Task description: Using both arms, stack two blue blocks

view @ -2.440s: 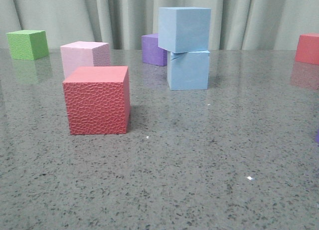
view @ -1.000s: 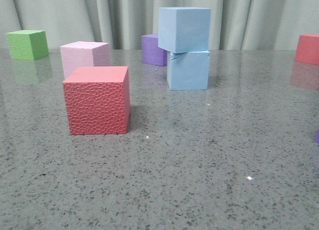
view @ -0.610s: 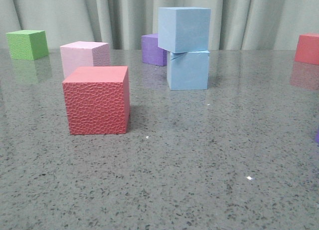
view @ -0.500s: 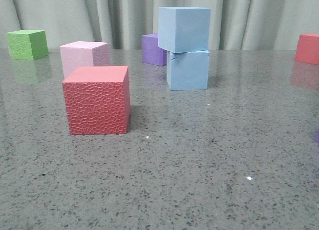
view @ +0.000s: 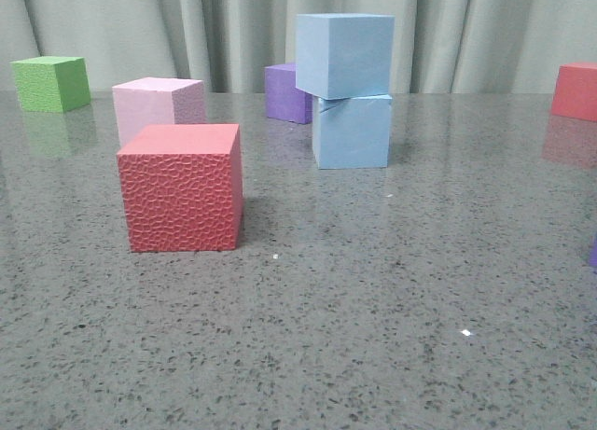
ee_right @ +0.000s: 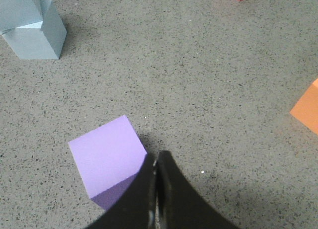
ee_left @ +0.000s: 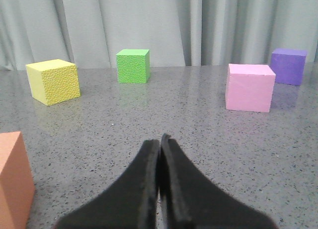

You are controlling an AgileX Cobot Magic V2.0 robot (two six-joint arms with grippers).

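One blue block (view: 344, 54) sits slightly askew on the other blue block (view: 352, 131), seemingly creased, while the left pincer (ee_left: 160, 144) and right pincer (ee_right: 156, 162) are both closed, empty.

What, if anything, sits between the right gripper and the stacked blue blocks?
A lilac cube. The right gripper, shut, has this lilac cube just beside it, on the line to the blue blocks.

A lab-like test setup: speckled grey table (view: 373, 337), plain curtain backdrop (view: 233, 29), scattered foam cubes (view: 182, 187).
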